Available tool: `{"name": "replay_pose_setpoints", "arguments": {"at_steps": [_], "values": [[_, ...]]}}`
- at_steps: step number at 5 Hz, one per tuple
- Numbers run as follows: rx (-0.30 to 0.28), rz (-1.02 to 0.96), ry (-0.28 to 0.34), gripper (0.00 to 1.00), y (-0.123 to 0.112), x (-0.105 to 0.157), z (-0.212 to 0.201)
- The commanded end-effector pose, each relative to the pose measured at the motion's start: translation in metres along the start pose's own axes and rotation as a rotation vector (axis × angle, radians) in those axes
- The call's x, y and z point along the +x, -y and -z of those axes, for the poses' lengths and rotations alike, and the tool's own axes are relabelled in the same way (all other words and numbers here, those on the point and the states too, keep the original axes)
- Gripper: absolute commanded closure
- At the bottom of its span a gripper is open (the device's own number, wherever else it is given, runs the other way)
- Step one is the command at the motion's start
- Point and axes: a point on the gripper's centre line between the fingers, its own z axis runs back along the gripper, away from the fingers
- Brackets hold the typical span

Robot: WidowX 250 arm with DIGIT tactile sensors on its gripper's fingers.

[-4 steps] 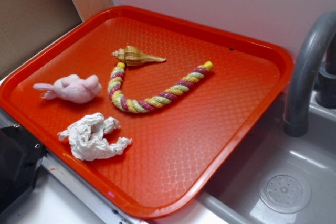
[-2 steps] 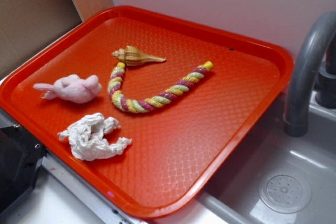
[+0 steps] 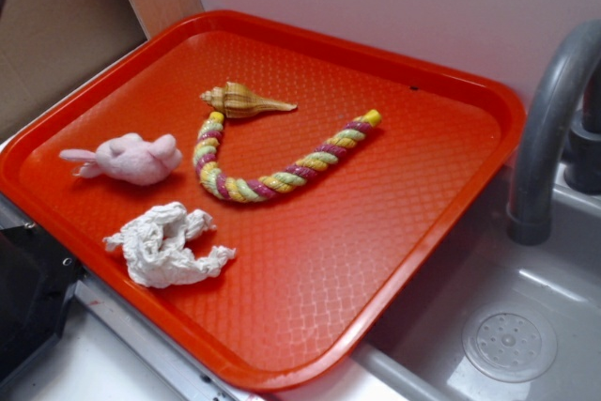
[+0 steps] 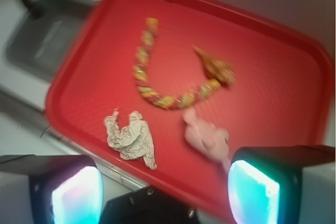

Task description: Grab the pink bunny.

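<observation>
I see the bunny (image 3: 130,158) lying on the tray (image 3: 423,185) beside the rope (image 3: 272,161). My gripper (image 4: 165,195) hangs above — fingers (image 4: 252,192) spread wide, holding nothing.

An orange-red plastic tray (image 3: 376,260) with a textured floor carries four things. The pink bunny (image 3: 131,158) lies on its side near the tray's left edge, ears toward that edge. A white crumpled cloth wad (image 3: 167,245) sits near the front-left edge, just below the bunny. A striped rope toy (image 3: 272,171) curves across the middle, its upper-left end touching a conch shell (image 3: 242,100) toward the back.
</observation>
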Motion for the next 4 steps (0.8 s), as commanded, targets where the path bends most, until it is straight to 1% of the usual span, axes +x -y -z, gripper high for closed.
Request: {"name": "replay_pose_setpoints", "arguments": {"at_steps": [1, 2, 3, 4], "values": [[-0.061, 0.261, -0.029, 0.0, -0.015, 0.001, 0.03], [-0.018, 0.277, -0.089, 0.0, -0.019, -0.003, 0.053], [-0.002, 0.273, -0.139, 0.0, -0.025, -0.006, 0.076], [0.045, 0.28, -0.22, 0.0, -0.032, -0.01, 0.102]]}}
